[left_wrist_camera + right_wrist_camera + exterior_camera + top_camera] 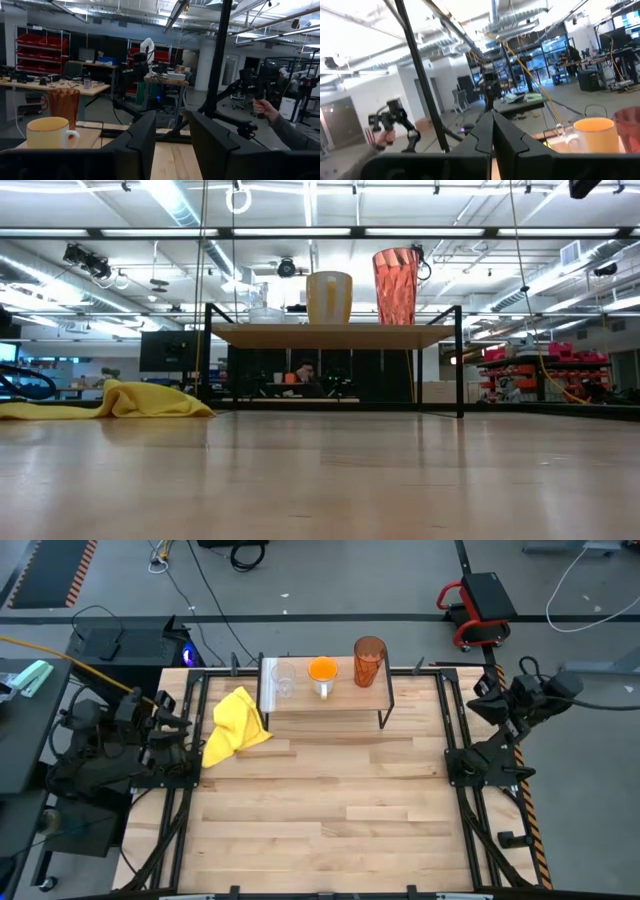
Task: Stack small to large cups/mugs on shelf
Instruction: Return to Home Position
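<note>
Cups: glass [283,678], mug [322,670], tumbler [369,660] ranked along shelf [330,702], table's [330,805] far edge; ordering looked complete. At side edges: left gripper [172,120] stood apart, right gripper [493,120] together.

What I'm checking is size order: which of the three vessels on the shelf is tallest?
The faceted amber-orange tumbler at the wooden shelf's right-arm end; it rises above the yellow mug with orange inside and the small clear glass cup.
</note>
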Robot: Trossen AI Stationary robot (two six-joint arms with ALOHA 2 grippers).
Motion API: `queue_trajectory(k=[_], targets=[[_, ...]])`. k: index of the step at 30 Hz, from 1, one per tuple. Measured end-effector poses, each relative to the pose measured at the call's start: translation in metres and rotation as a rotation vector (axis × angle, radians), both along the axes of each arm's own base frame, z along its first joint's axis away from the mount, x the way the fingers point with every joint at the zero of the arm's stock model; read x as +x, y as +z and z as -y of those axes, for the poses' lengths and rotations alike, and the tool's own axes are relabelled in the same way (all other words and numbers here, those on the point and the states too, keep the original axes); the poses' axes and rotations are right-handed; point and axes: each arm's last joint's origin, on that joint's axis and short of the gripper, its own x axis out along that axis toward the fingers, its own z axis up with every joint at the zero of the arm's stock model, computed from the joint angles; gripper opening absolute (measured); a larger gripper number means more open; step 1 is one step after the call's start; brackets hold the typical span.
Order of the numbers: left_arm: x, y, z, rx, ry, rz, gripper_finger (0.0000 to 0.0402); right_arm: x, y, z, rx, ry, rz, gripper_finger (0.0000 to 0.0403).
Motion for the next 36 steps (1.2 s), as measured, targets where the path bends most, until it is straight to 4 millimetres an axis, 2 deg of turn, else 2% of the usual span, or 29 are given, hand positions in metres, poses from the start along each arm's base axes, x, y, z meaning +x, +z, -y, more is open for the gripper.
queue_trajectory(k=[5, 9, 16, 20, 22, 25, 29, 36], targets=[[-0.008, -0.004, 0.003, -0.004, 0.010, 0.008, 0.0133, 0.001, -0.001, -0.001, -0.016, 0.004, -0.011, 0.0018], [-0.011, -0.016, 0.003, -0.014, 0.020, 0.027, 0.0131, 0.001, -0.001, -0.001, -0.017, 0.005, -0.010, 0.0018], [0.006, -0.031, -0.003, -0.026, 0.029, 0.008, 0.0124, 0.002, -0.003, -0.002, -0.001, 0.013, -0.021, 0.0018], [0.014, -0.036, -0.005, -0.018, -0.030, 0.046, 0.0125, 0.015, -0.020, -0.012, 0.031, 0.035, -0.073, 0.0018], [0.025, -0.048, -0.007, -0.023, -0.087, 0.046, 0.0127, 0.027, -0.034, -0.021, 0.027, 0.045, -0.091, 0.0018], [0.038, -0.061, -0.010, 0.016, -0.159, 0.133, 0.0131, 0.043, -0.053, -0.033, -0.014, 0.073, -0.076, 0.0018], [0.054, -0.088, -0.015, 0.028, -0.157, 0.165, 0.0134, 0.052, -0.063, -0.042, -0.043, 0.120, 0.009, 0.0018], [0.066, -0.117, -0.020, 0.019, -0.163, 0.179, 0.0133, 0.061, -0.079, -0.051, -0.062, 0.168, 0.053, 0.0018]])
